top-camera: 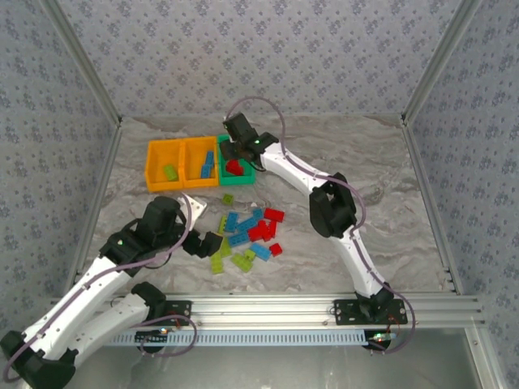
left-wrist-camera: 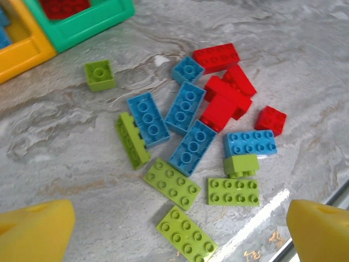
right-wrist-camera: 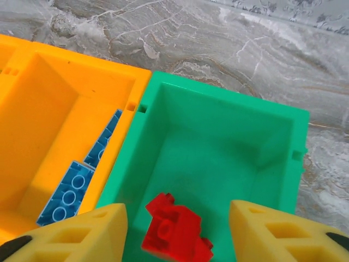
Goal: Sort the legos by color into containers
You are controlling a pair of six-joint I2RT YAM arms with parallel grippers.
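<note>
red lego | tilted, long axis running down-right | inside green bin

A grey marble-patterned bench sits enclosed by walls of pale floral-print fabric, framed by aluminium posts, with a slotted aluminium rail along the near edge.

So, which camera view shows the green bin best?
Right wrist: the green bin appears close, its inside and red bricks plain. Top external shows it small, partly behind the right arm; left wrist catches one corner.
</note>
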